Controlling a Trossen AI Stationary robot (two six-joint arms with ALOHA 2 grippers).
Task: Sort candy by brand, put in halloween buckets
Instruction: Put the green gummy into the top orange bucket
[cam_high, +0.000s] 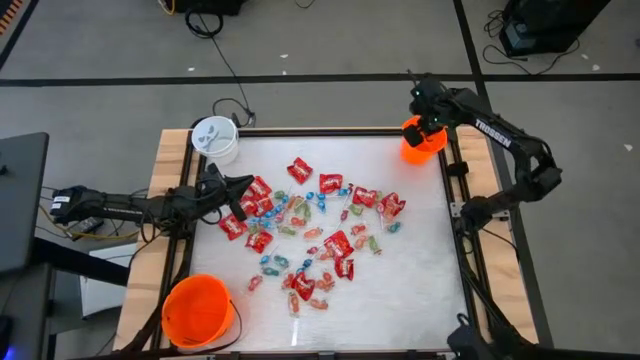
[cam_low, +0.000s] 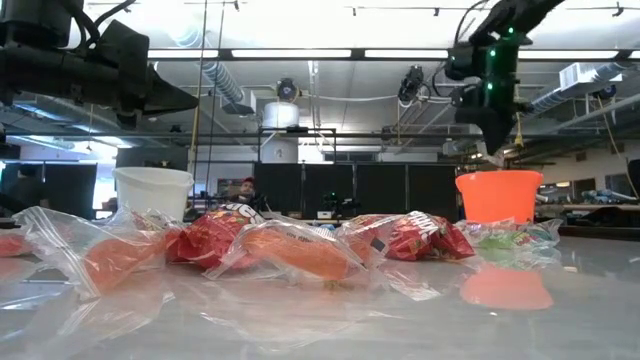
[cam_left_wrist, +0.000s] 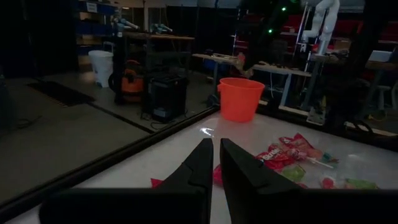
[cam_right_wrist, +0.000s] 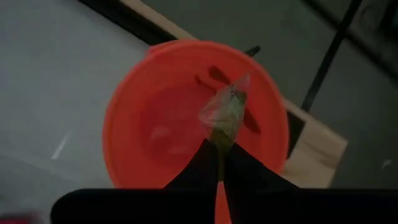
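The word "TROSSEN" can be read in white letters on the right arm in the high view. White letters can be seen on the red candy packets in the low view and in the left wrist view, but the words are too small and crumpled to be read. No other words, numbers or signs can be made out on the buckets, the counter or the things in the room behind.

R gripper pinching clear-wrapped candy over small orange bucket.
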